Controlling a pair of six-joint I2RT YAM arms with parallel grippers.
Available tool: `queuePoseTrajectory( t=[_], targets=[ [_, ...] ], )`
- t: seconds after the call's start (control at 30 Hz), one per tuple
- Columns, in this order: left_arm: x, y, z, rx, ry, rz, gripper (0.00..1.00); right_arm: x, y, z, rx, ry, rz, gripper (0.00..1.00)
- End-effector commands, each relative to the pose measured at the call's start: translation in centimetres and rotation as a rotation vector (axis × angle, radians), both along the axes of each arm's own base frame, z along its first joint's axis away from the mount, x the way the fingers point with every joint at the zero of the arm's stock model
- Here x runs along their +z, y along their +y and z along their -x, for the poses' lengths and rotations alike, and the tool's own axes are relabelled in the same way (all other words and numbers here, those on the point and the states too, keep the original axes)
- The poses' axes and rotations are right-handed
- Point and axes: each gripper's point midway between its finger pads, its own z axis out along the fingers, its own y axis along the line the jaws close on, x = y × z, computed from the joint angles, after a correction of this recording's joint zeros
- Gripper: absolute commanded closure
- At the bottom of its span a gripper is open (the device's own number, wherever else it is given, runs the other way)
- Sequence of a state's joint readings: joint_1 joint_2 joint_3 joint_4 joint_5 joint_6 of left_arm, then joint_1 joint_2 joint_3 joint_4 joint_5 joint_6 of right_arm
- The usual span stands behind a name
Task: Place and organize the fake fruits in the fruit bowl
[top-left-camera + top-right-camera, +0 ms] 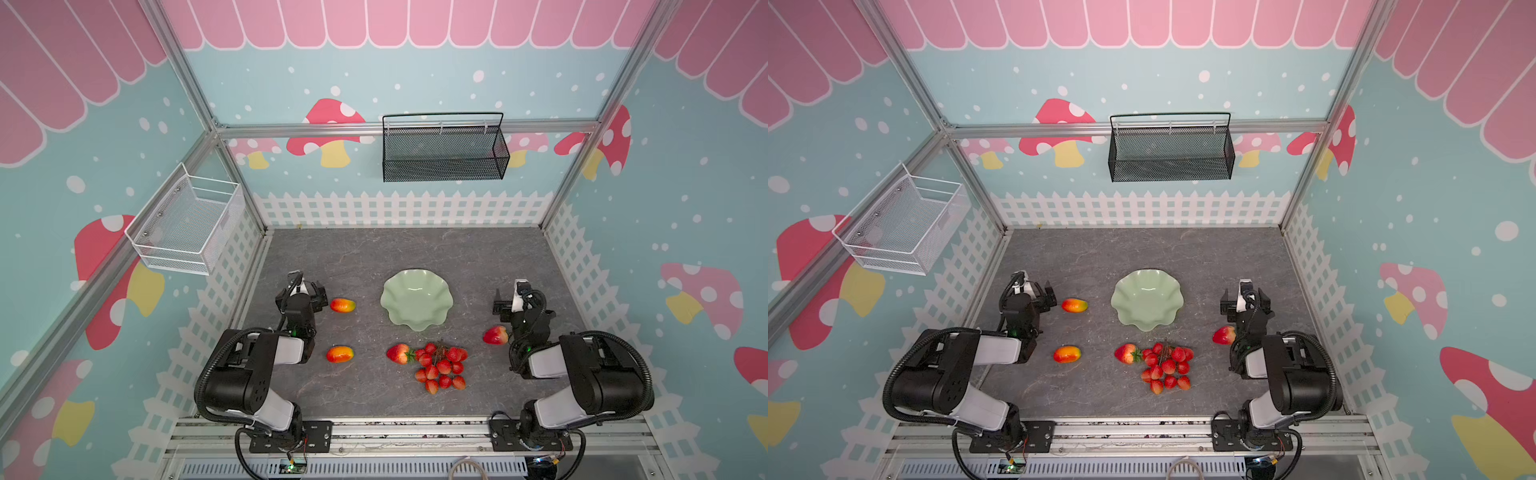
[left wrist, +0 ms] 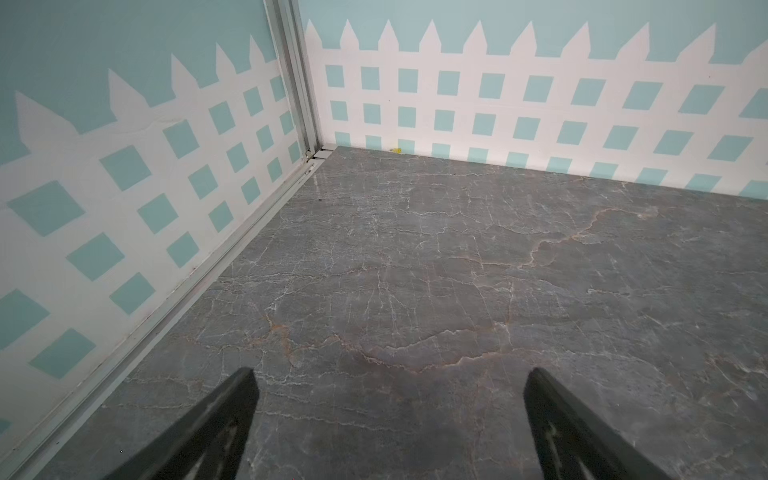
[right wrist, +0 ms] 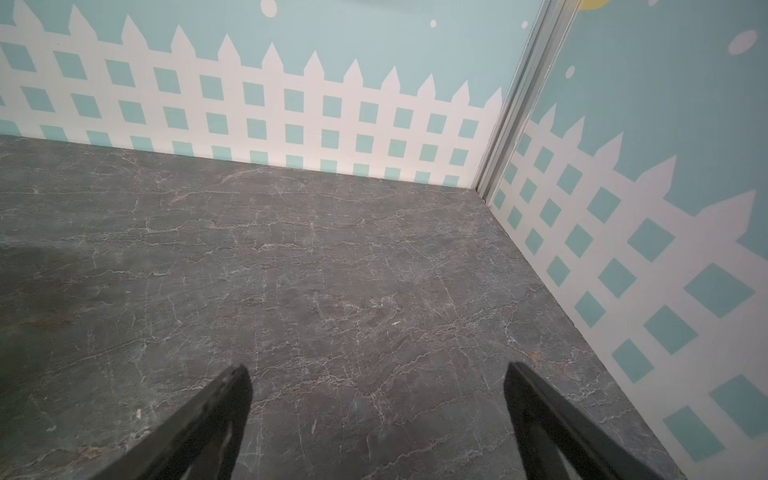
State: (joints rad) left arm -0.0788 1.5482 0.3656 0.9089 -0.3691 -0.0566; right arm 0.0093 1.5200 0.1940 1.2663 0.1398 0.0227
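The grey marbled desk (image 1: 374,257) is carrying everything, and by the look of it the job is only beginning: no fruit is lying in the bowl, and all five pieces are waiting on the desk.

The left gripper (image 2: 392,386) is hovering near the desk's left edge and the right gripper (image 3: 376,374) near its right edge. Both are standing with jaws spread wide and holding nothing; each wrist view is showing only bare desk between the black fingers.

The fruit bowl (image 1: 417,299) is sitting empty around the middle of the desk. It is showing as a shallow, glossy, pale green dish with a wavy scalloped rim, seemingly wide enough for all the fruit.

The bunch (image 1: 442,368) of small red fruits on a dark stem is sprawling between the bowl and the front edge. It is likely going to be the floppiest piece to lift.

One glossy red-orange-yellow mango (image 1: 343,305) is lying just beside the left gripper, and a second mango (image 1: 340,354) is lying nearer the front edge on the same side.

One red strawberry (image 1: 398,353) is lying with its green leaves apparently touching the bunch. The second strawberry (image 1: 496,335) is resting toward the right edge, just beside the right arm.
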Motion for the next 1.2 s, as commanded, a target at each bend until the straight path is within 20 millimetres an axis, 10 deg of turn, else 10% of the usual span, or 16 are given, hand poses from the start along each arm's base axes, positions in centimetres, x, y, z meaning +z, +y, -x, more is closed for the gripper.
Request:
queuePoseTrajectory(
  t=[0.0,0.63,0.8,0.97,1.17],
  targets=[
    [1.0,0.1,-0.5,-0.001,-0.029,0.012,0.0,1.2,0.0,-0.3,-0.001,-0.044,0.017,0.02],
    [1.0,0.1,-0.4,-0.005,-0.03,0.012,0.0,1.3,0.0,-0.2,-0.003,-0.049,0.018,0.02],
    [3.5,0.4,1.4,0.065,-0.092,-0.02,0.01,4.5,-1.7,3.4,-0.124,-0.151,-0.034,0.01],
    [7.8,-5.3,4.4,-0.038,0.03,-0.033,0.06,4.2,0.3,5.4,-0.07,0.082,-0.17,0.03],
    [10.0,-19.3,10.4,-0.596,0.132,0.24,0.16,4.3,7.4,9.2,0.256,0.212,-0.501,0.03]
  ],
)
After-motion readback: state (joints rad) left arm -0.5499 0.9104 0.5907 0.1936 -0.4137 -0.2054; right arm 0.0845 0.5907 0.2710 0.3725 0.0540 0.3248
